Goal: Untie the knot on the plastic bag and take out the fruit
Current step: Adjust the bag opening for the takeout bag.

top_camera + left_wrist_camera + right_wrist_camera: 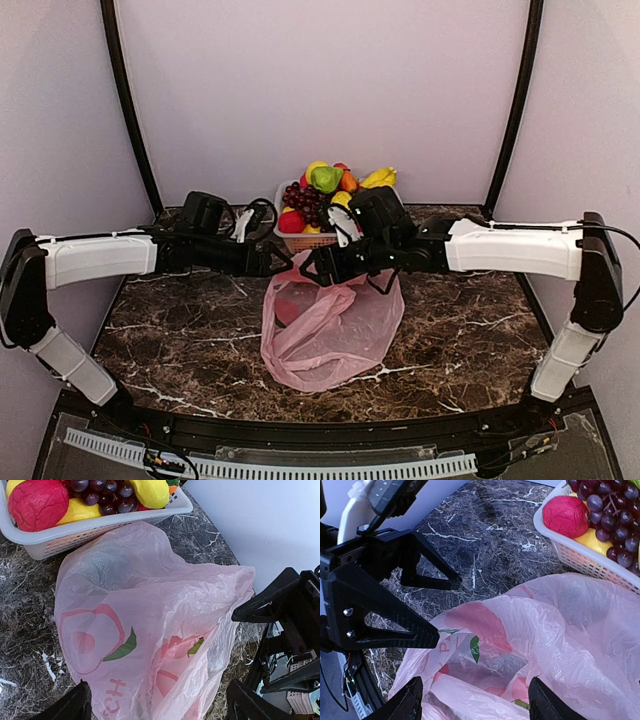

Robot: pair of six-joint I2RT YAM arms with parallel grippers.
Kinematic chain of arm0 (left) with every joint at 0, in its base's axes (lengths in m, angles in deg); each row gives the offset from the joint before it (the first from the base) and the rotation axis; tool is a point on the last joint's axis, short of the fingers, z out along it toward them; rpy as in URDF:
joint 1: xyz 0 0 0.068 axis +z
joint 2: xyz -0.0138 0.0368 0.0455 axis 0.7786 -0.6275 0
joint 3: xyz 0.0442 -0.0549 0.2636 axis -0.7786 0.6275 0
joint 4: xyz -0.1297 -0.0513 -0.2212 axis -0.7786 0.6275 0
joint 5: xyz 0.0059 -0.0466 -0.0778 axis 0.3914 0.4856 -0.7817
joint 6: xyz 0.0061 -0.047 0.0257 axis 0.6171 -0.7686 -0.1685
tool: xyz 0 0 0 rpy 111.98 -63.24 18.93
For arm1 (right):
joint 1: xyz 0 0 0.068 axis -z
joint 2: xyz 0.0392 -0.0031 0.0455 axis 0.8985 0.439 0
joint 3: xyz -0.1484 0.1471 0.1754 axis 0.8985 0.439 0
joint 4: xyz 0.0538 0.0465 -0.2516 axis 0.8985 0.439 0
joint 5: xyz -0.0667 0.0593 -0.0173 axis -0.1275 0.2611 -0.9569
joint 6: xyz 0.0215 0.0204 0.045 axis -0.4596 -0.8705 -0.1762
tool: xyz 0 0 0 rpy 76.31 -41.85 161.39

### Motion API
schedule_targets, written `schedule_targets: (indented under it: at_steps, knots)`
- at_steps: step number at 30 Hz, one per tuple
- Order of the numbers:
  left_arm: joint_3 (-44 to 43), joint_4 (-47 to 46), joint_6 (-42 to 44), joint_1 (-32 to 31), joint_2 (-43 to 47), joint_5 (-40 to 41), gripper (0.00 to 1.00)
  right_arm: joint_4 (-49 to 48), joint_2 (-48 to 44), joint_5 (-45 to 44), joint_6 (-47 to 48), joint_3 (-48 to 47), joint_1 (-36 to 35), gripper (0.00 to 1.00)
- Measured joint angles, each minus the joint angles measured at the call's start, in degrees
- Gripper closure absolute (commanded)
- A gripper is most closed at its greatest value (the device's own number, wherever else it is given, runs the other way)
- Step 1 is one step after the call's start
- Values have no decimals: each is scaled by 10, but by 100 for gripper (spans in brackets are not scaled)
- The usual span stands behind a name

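Two robot arms meet over the pink plastic bag [330, 325], which lies slumped at the centre of the overhead frame on the marble table [180, 340], its upper edge against the white basket [100, 527] of fruit [310, 200]. The left tool [445, 611] stands wide apart at the bag's edge. The right tool [479, 700] also stands apart, loose film between its fingers. No knot shows in any view, and whether any fruit lies inside cannot be told. The risks look plain: a pinch on one thin layer could tear or slip, and the tools, nearly touching, could clash or drag the bag into the basket.
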Motion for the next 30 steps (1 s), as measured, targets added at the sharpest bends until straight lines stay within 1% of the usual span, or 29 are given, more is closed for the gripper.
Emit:
schedule_targets:
  at_steps: [7,11,13,14,15,17,18,19,20,21,22,23,25,27,30]
  knots:
    - [-6,-1,0,-6,-23,7,9,-5,38,-3,-11,0,0,34]
    - [-12,-3,0,-8,-36,12,15,-11,59,-5,-17,0,0,36]
    - [-19,-4,0,-9,-48,15,21,-13,73,-5,-20,0,0,37]
    - [-22,-4,0,-9,-53,16,26,-12,78,-5,-21,0,0,37]
    - [-24,-4,1,-9,-57,16,29,-12,84,-7,-23,0,0,38]
    - [-28,-4,0,-10,-64,16,46,-12,94,-14,-25,0,0,40]
    - [-32,-3,2,-11,-69,16,50,-10,101,-18,-26,-2,0,41]
    - [-36,-3,1,-12,-73,15,60,-8,106,-23,-28,-6,0,41]
    - [-39,-5,1,-12,-78,15,65,-7,112,-26,-30,-10,0,41]
    - [-43,-5,0,-13,-83,14,72,-7,118,-29,-32,-14,0,42]
    - [-46,-6,0,-14,-86,13,76,-6,123,-32,-34,-18,0,42]
    - [-47,-8,0,-15,-88,12,84,-6,128,-35,-37,-20,0,42]
    - [-47,-8,-2,-16,-89,12,92,-1,133,-40,-41,-21,0,43]
    - [-47,-12,-5,-17,-89,13,97,10,136,-49,-47,-21,0,43]
    - [-42,-26,-11,-18,-81,25,99,23,137,-65,-56,-14,0,44]
